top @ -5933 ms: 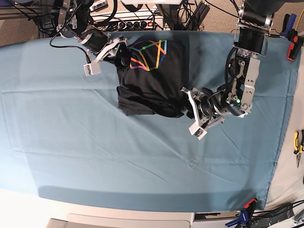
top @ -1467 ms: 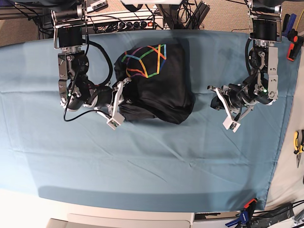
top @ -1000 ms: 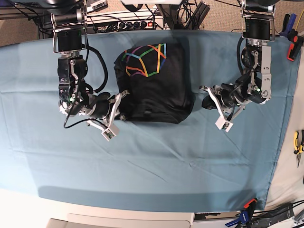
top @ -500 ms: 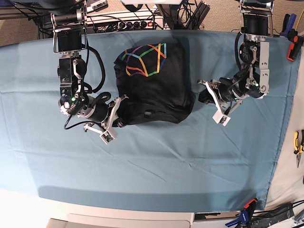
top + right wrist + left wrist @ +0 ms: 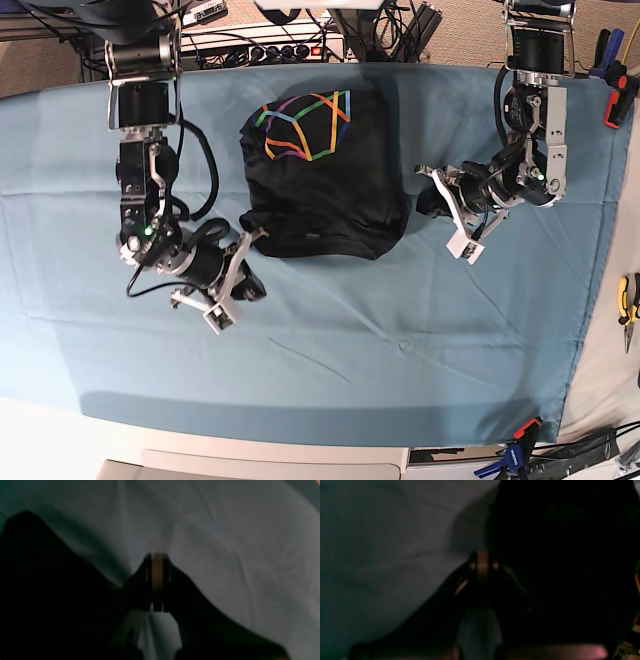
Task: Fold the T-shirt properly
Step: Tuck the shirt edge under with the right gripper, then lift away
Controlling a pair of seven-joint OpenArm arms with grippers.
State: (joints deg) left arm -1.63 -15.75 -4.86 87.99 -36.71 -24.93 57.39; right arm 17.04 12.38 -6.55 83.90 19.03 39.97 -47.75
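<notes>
T-shirt (image 5: pixel 325 175) between both closed pincers

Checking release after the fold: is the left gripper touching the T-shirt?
Apart. The base view shows a strip of teal cloth between the shut left gripper and the T-shirt.

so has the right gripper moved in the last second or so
Yes. In the base view the right gripper is now over the teal cloth just to the right of the T-shirt.
</notes>
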